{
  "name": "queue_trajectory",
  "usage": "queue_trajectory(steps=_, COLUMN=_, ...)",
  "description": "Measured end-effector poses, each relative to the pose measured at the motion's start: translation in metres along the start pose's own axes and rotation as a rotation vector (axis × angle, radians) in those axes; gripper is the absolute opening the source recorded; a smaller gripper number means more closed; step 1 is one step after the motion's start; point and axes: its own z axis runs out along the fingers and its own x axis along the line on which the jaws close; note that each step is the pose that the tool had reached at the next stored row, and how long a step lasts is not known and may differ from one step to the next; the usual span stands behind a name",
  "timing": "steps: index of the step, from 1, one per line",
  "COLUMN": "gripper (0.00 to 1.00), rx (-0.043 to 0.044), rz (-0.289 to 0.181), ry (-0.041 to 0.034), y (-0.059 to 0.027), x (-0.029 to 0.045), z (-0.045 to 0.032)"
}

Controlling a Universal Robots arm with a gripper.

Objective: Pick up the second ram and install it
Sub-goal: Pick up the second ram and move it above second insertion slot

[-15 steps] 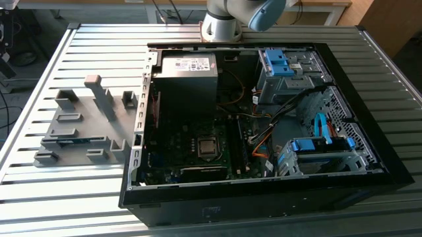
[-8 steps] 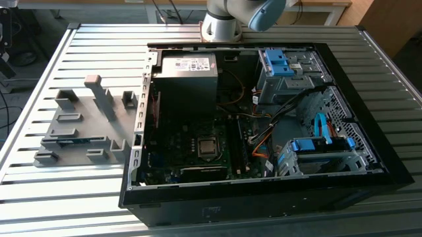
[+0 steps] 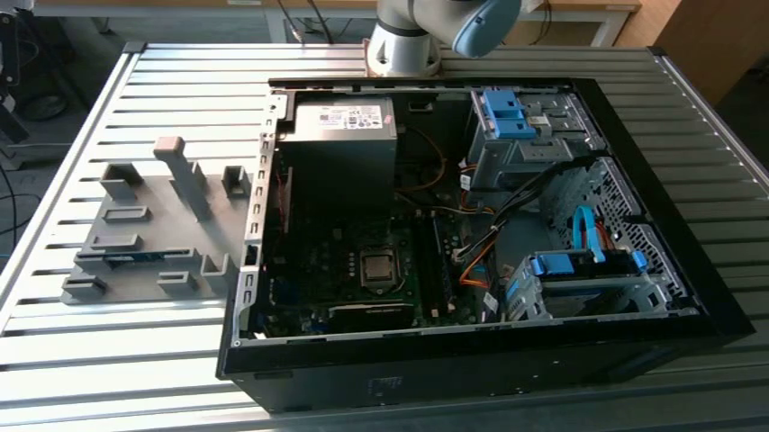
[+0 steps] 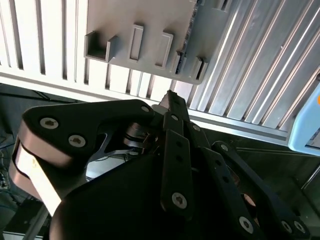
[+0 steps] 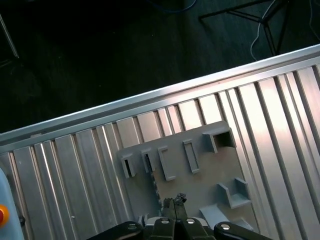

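The gripper (image 5: 174,201) hangs over the grey holder fixture (image 5: 200,180), fingertips drawn together with nothing between them. The second ram (image 3: 126,258) lies in that fixture, near the table's (image 3: 72,360) edge at the exterior view's left, well apart from the open computer case (image 3: 481,369). A clean pick, I judge, wants the fingers square across the stick's mid-length, on board edges rather than chips, lifting straight out. The table is slatted metal; beyond its edge lies dark floor (image 5: 75,60).
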Motion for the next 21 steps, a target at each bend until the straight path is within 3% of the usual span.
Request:
queue_trajectory(steps=7, gripper=0.11, rx=-0.0019, rz=-0.092, ry=0.0032, y=0.0000, x=0.0000, z=0.0000)
queue_trajectory(steps=14, gripper=0.11, rx=-0.0018, rz=-0.096, ry=0.0034, y=0.0000, x=0.0000, z=0.0000)
queue_trajectory(steps=17, gripper=0.11, rx=-0.0015, rz=-0.140, ry=0.0049, y=0.0000, x=0.0000, z=0.0001)
queue_trajectory(steps=21, gripper=0.11, rx=0.0093, rz=-0.185, ry=0.0042, y=-0.0001, x=0.0003, z=0.0003)
